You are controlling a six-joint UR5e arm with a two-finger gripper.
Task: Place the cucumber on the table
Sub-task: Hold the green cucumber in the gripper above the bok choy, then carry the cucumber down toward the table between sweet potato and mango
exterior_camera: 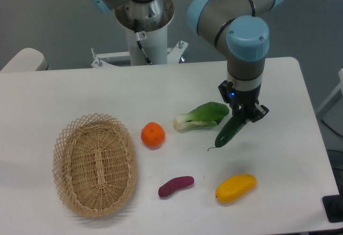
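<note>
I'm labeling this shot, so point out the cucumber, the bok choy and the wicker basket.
cucumber [227, 133], fixed camera, dark green body below the gripper
bok choy [206, 114], fixed camera, green leafy part
wicker basket [67, 138], fixed camera, left woven rim

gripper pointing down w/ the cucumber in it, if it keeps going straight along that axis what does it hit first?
The gripper points down, shut on the cucumber. Going straight on, the cucumber's lower stem end would likely meet the bare table first, right of the bok choy. Height above the surface is unclear from this view.
</note>
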